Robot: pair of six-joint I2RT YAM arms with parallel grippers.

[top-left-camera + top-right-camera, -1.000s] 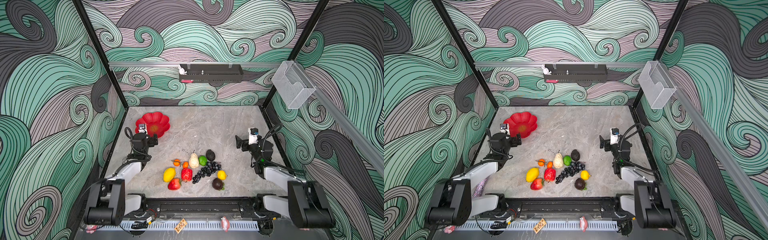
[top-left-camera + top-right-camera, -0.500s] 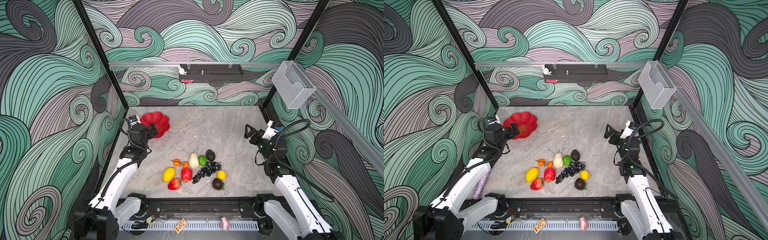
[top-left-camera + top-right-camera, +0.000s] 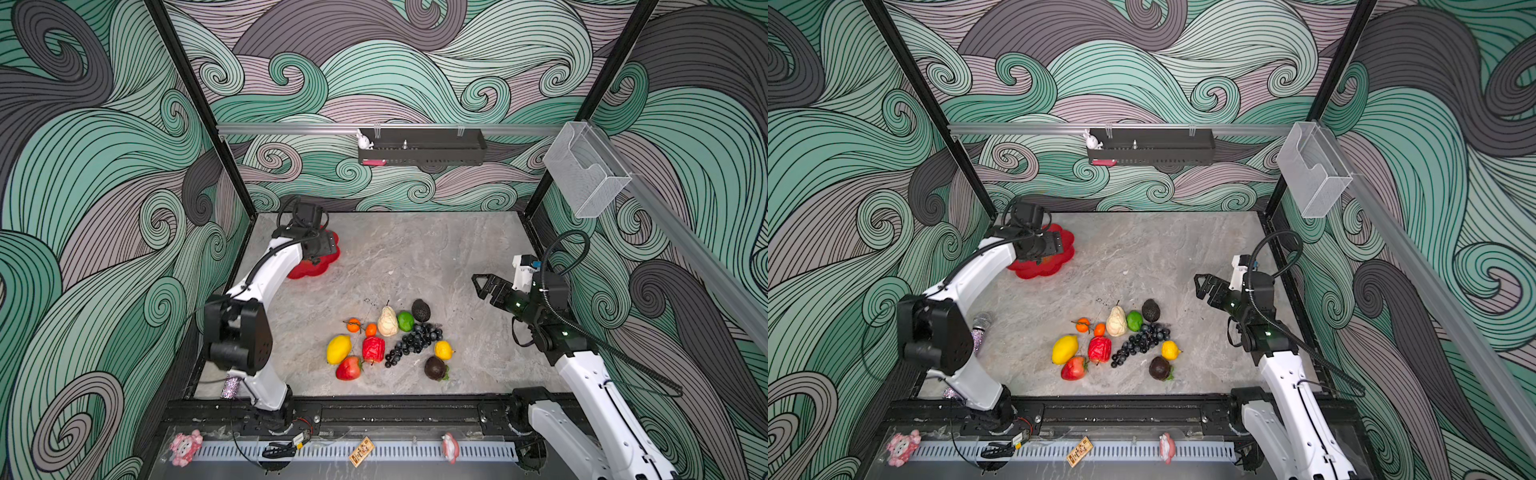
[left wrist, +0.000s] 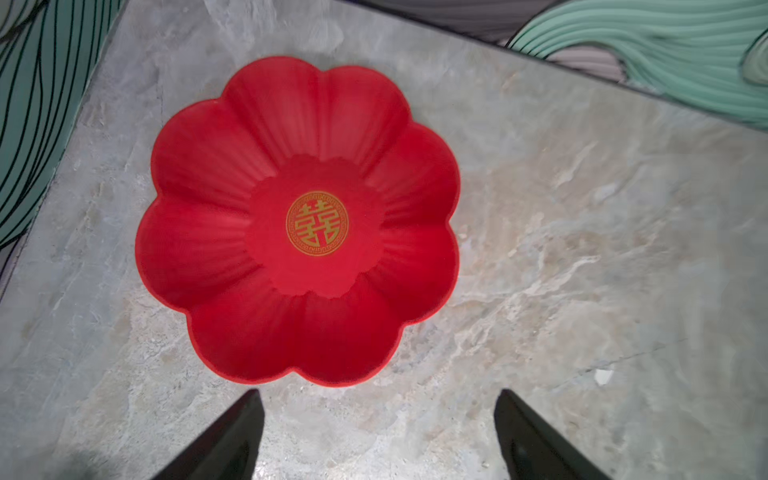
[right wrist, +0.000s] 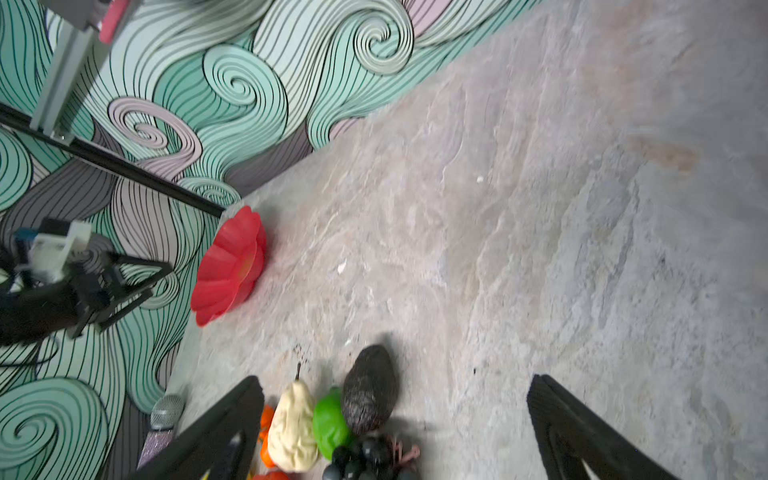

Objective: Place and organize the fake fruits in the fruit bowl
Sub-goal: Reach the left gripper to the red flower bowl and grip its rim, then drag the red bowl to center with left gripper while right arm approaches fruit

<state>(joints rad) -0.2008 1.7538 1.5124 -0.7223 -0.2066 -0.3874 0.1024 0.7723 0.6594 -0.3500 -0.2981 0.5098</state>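
Grey marble-look tabletop (image 3: 415,257), swirl-papered walls. Fake fruits (image 3: 409,343): clustered front centre; probably light, rigid, slick plastic; grasp across midsections. Fruit bowl (image 4: 299,124): empty, far-left corner. Left gripper (image 4: 378,392), right gripper (image 5: 395,377): both spread, empty.

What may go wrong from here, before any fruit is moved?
The plastic fruits lie packed together; closing on the cream pear could push the green lime away.
The shallow red flower-shaped bowl has a low rim, so round fruits may roll out.
The open left gripper hangs above that bowl's edge, perhaps blocking deliveries.
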